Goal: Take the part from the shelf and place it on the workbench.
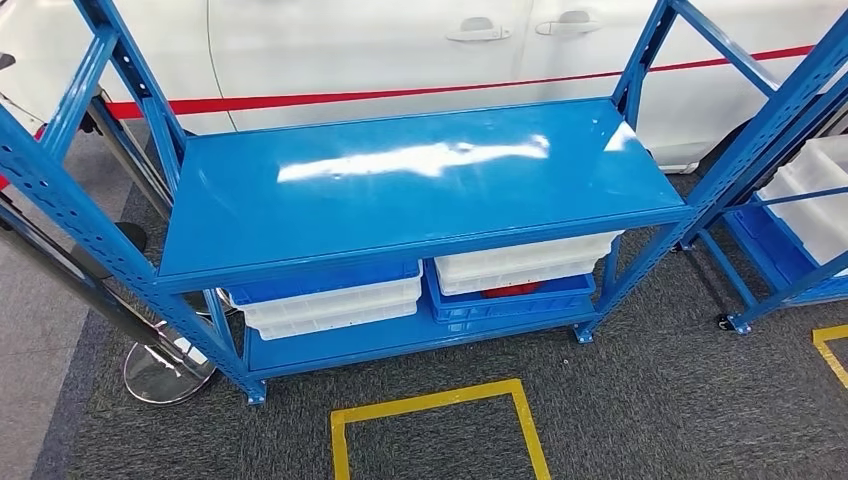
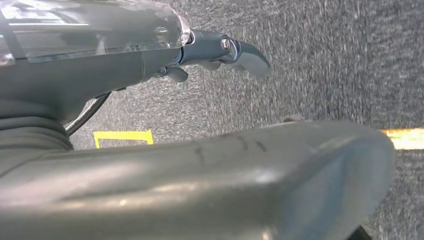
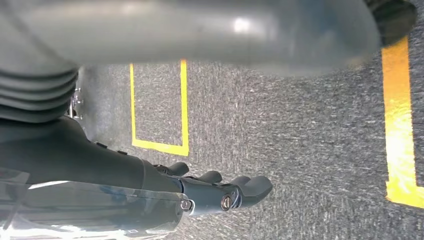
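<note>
A blue metal shelf (image 1: 420,185) stands in front of me, its top board bare and glossy. On its lower board at the right, a red part (image 1: 511,291) peeks out of a blue bin (image 1: 520,302), under a white bin (image 1: 520,262). Both arms hang down at my sides. My left hand (image 2: 125,65) holds nothing, its fingers (image 2: 242,54) stretched out over the grey carpet. My right hand (image 3: 125,180) is likewise empty, fingers (image 3: 245,189) extended above the floor.
Stacked white bins (image 1: 330,312) and a blue bin (image 1: 320,284) fill the lower left. A second blue rack (image 1: 790,130) with a white bin (image 1: 820,195) stands right. A white car (image 1: 400,40) is behind. A chrome stand base (image 1: 165,375) sits left. A yellow floor square (image 1: 440,425) lies near.
</note>
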You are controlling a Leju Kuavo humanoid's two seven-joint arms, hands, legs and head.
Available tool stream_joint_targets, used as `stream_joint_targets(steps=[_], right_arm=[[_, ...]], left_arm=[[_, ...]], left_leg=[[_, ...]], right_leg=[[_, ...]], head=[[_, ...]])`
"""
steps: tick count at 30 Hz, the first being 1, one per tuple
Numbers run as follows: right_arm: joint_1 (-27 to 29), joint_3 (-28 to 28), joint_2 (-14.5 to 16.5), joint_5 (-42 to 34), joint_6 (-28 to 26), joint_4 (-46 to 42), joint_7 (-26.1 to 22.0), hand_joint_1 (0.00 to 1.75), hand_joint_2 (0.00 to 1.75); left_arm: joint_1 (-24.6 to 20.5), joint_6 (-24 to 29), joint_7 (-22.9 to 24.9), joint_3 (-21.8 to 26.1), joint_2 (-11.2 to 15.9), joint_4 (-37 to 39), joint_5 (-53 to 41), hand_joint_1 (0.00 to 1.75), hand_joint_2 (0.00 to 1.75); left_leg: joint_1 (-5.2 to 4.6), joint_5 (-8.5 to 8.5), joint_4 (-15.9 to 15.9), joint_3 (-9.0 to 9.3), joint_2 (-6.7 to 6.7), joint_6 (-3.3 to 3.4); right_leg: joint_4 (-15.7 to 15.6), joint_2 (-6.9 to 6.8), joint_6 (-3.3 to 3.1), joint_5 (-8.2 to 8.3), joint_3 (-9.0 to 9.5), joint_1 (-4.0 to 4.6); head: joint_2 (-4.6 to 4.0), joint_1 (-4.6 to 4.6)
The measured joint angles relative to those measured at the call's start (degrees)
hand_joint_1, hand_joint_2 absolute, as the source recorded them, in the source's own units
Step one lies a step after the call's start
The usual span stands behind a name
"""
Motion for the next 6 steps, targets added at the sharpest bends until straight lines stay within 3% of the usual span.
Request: stream_joint_targets(steps=[1, 2, 3, 5, 6], right_arm=[[0.02, 0.00, -0.01, 0.03, 0.00, 0.01, 0.00, 0.00, 1.75], [0.05, 0.00, -0.01, 0.05, 0.01, 0.01, 0.00, 0.00, 1.75], [0.08, 0.00, -0.01, 0.07, 0.01, 0.01, 0.00, 0.00, 1.75], [0.06, 0.00, -0.04, 0.10, 0.03, 0.01, 0.00, 0.00, 1.75], [0.04, 0.00, -0.05, 0.11, 0.04, 0.00, 0.00, 0.00, 1.75]], left_arm=[[0.02, 0.04, 0.02, 0.10, 0.00, 0.01, 0.04, 0.00, 0.00], [0.05, 0.04, 0.04, 0.20, 0.00, 0.01, 0.04, 0.00, 0.00], [0.08, 0.04, 0.05, 0.30, 0.00, 0.01, 0.05, 0.00, 0.00], [0.14, 0.05, 0.08, 0.46, -0.07, 0.02, 0.13, 0.00, 0.00], [0.15, 0.06, 0.09, 0.49, -0.09, 0.02, 0.16, 0.00, 0.00]], left_leg=[[-0.14, -0.01, 0.03, 0.01, 0.03, 0.01], [-0.25, -0.02, 0.07, 0.06, 0.02, -0.01], [-0.36, -0.05, 0.13, 0.15, 0.01, -0.05], [-0.56, -0.16, 0.33, 0.28, 0.02, -0.26], [-0.61, -0.19, 0.39, 0.31, 0.02, -0.33]], right_leg=[[2.33, -0.02, -0.19, -0.30, -1.48, 0.15], [2.21, -0.03, -0.47, 0.75, -1.80, 0.32], [-0.08, -0.06, -0.87, 2.80, -1.09, 0.51], [-7.77, -0.31, -1.95, 7.24, 1.95, 1.08], [-10.00, -0.40, -2.24, 8.32, 2.87, 1.23]], head=[[0.00, 0.00], [0.00, 0.00], [0.00, 0.00], [0.00, 0.00], [0.00, 0.00]])
